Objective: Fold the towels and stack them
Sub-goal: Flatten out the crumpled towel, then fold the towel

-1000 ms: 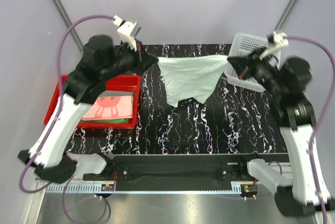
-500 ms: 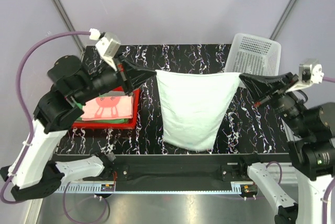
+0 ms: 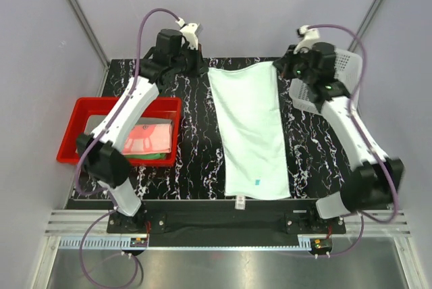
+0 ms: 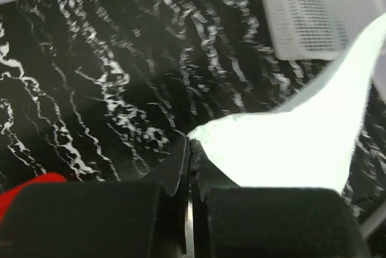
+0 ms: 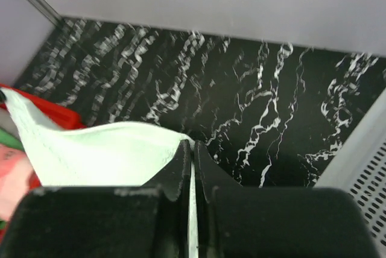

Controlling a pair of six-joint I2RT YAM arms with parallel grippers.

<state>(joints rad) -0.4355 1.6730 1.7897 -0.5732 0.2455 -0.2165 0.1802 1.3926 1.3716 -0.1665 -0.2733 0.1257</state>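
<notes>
Mint towel (image 3: pixel 253 130) flat, lengthwise; my left gripper (image 3: pixel 204 71), right gripper (image 3: pixel 277 70) pinch far corners. Pink towel (image 3: pixel 150 139) part-hidden by left arm (image 3: pixel 128 110).

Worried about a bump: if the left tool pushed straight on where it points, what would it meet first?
The left tool would probably meet the black white-veined tabletop; the white perforated plastic basket sits right of that line. Depth is unclear.

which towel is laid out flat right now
The pale mint towel, spread lengthwise on the black table with the left hand and right hand pinching its far corners. The pink towel and green towel sit folded in the red tray.
</notes>
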